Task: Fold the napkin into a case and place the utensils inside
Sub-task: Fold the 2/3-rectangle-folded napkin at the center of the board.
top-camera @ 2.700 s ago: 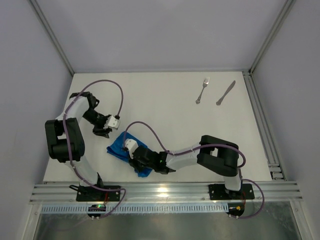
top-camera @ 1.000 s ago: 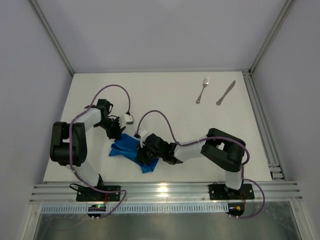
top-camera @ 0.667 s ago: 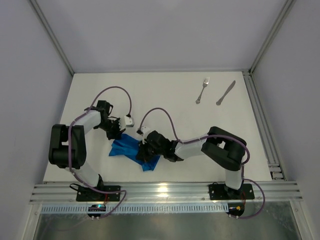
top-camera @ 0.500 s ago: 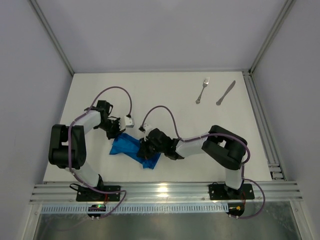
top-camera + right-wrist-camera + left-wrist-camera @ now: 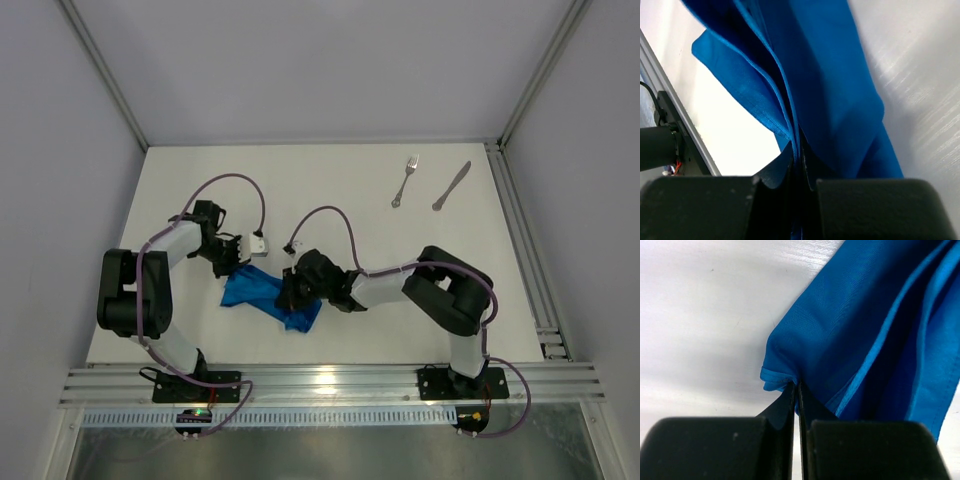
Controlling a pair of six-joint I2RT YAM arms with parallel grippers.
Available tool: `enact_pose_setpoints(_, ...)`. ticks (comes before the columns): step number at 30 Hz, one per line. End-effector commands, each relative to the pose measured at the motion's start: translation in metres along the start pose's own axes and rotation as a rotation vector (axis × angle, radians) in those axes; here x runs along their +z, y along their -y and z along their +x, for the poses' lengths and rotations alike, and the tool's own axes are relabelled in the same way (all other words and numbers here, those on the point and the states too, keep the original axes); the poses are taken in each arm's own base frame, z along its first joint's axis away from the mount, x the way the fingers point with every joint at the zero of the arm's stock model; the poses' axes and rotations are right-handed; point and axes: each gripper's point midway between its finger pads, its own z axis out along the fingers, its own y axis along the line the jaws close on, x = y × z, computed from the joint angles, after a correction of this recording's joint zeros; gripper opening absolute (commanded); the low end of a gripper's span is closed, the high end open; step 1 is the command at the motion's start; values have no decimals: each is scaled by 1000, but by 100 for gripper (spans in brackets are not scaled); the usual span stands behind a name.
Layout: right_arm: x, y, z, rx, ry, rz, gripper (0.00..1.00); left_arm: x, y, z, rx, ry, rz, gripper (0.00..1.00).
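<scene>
Here, the napkin lies bunched in loose folds on the near-left part of the table, closer to the near edge than to the far one and in from the left edge. The left gripper is clenched on the cloth's far-left corner. In the left wrist view its two black fingertips meet on a small tuck of hem, low over the white surface. The right gripper reaches in from the right and is clamped on the napkin's near-right end. Its wrist view shows several stacked layers of blue edge running down into the closed jaws.

The fork and the knife lie side by side near the far-right corner, apart from each other. The fork's tines point toward the far edge, and the knife is nearer the right edge. Neither touches the cloth or an arm.

The right arm stretches low across the near middle of the table, its forearm lying between its base and the napkin, and a purple cable arches above it. A second cable loop rises over the left arm, which bends close to the left edge. A metal rail runs along the near edge and another strip along the right edge. Pale walls close in the far, left and right sides. A broad stretch of white surface lies between the napkin and the cutlery.
</scene>
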Motion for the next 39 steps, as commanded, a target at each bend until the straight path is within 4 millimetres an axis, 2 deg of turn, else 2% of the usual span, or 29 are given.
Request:
enact_pose_setpoints(1, 9, 3, -6, 96, -7, -27, 10, 2, -3, 11, 25, -46, -6, 0)
enact_pose_setpoints(6, 13, 9, 4, 135, -36, -28, 9, -17, -17, -9, -48, 25, -39, 18)
enact_pose_setpoints(13, 16, 14, 12, 164, -59, -47, 8, -48, -40, -22, -112, 72, -113, 36)
enact_pose_setpoints(14, 16, 14, 13, 169, -61, -54, 8, -59, -45, -19, -148, 100, -139, 39)
enact_pose_setpoints(16, 16, 16, 13, 180, -60, -56, 7, -78, -56, -28, -170, 155, -171, 41)
enact_pose_setpoints(17, 17, 14, 13, 177, -64, -64, 7, -85, -51, -36, -188, 202, -150, 43)
enact_pose_setpoints(18, 18, 15, 15, 182, -69, -65, 7, -97, -53, -35, -207, 224, -164, 43)
enact_pose_setpoints(20, 19, 15, 15, 182, -71, -70, 7, -113, -51, -42, -164, 255, -161, 45)
enact_pose_setpoints(21, 20, 16, 15, 186, -71, -72, 7, -117, -34, -44, -167, 259, -117, 45)
enact_pose_setpoints(22, 21, 15, 16, 188, -73, -74, 7, -119, -27, -46, -142, 262, -106, 45)
enact_pose_setpoints(25, 22, 15, 16, 192, -73, -82, 7, -118, 13, -49, -11, 277, -33, 49)
enact_pose_setpoints(27, 22, 15, 16, 194, -73, -84, 7, -106, 44, -37, 88, 245, 51, 53)
enact_pose_setpoints(29, 23, 14, 15, 192, -73, -89, 7, -97, 56, -31, 140, 205, 66, 55)
enact_pose_setpoints(30, 23, 14, 16, 194, -75, -89, 7, -85, 67, -23, 126, 191, 92, 56)
enact_pose_setpoints(31, 24, 16, 17, 193, -80, -89, 7, -79, 62, -21, 166, 173, 61, 57)
enact_pose_setpoints(32, 25, 16, 17, 192, -83, -88, 7, -69, 70, -15, 162, 169, 76, 59)
enact_pose_setpoints(33, 26, 16, 17, 192, -84, -89, 7, -65, 69, -14, 174, 169, 67, 60)
enact_pose_setpoints(39, 28, 15, 18, 194, -93, -94, 7, -46, 47, -24, 211, 178, -9, 70)
